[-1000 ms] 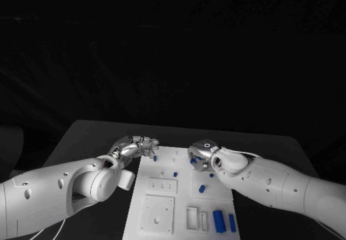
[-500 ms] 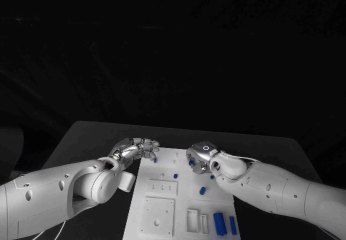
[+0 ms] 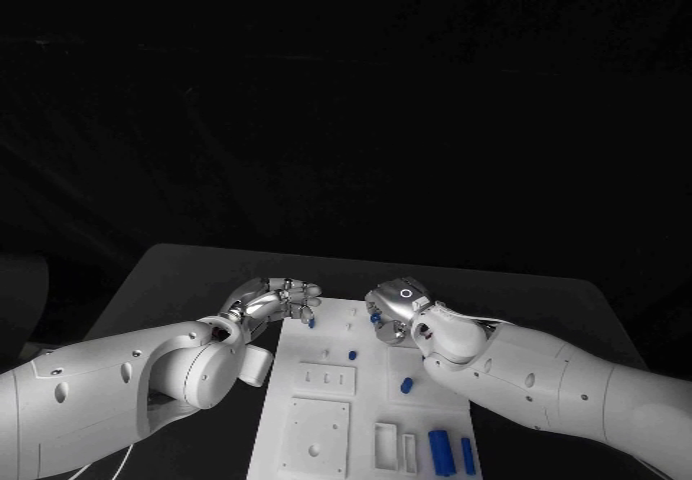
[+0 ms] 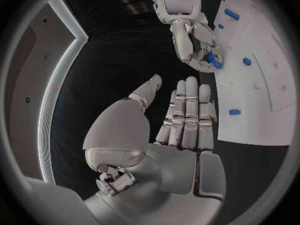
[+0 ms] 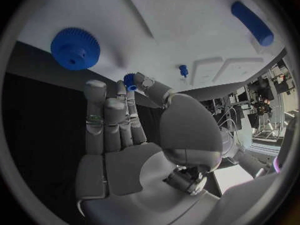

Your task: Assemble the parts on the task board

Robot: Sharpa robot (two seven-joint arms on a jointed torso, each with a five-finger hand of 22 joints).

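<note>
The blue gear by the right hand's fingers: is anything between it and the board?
Nothing visible. The right hand pinches a small blue gear at its fingertips, with only open space between it and the white board, where a bigger gear already lies.

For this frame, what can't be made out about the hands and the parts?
- Right hand, head view: its own back hides the fingertips; a grip on the small blue gear is unclear in the right wrist view too.
- Task board: near end cut off by the picture's edge.

Blue gear (image 5: 75, 48), white task board (image 3: 326, 420)
</note>
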